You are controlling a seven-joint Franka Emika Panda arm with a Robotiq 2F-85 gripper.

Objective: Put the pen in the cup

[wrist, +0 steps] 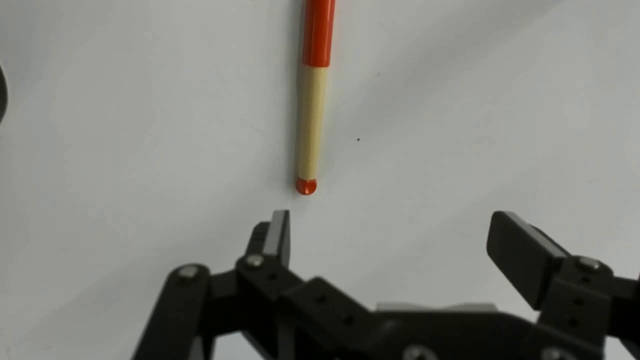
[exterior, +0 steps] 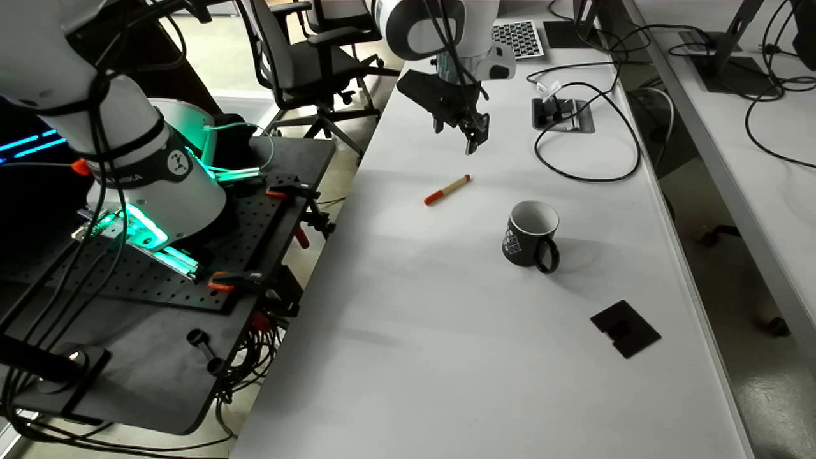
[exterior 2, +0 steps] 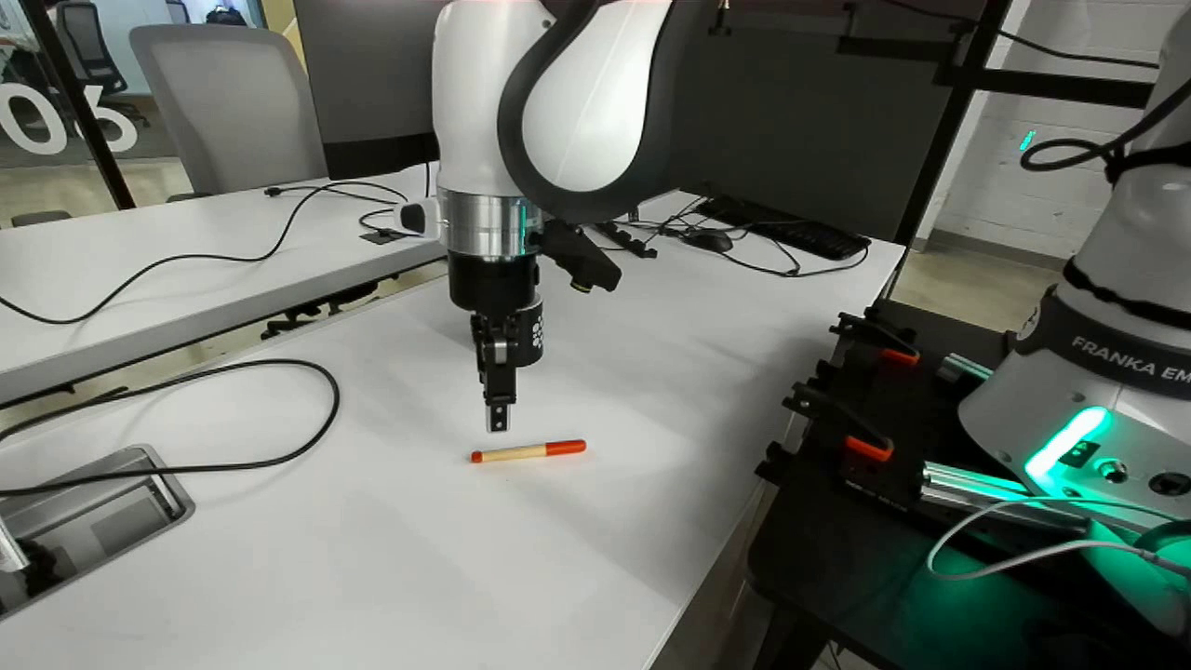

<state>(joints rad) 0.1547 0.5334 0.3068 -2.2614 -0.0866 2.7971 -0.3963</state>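
Observation:
The pen [exterior: 448,189], tan with a red cap and a small red end, lies flat on the white table in both exterior views. In the wrist view the pen [wrist: 313,110] points up and down the picture, its capped end cut off by the top edge. A black cup [exterior: 524,241] with a whitish inside stands upright, handle at its side; in an exterior view the cup [exterior 2: 533,337] is partly hidden behind the gripper. My gripper [wrist: 390,217] hovers above the table near the pen's small red end, its fingers wide apart and nothing between them.
A flat black square piece [exterior: 628,331] lies near the cup. Across the table from the pen, a black cable [exterior: 590,179] loops beside a grey metal box [exterior: 583,118] set in the tabletop. The robot's base [exterior: 159,185] stands on a separate black table with clamps.

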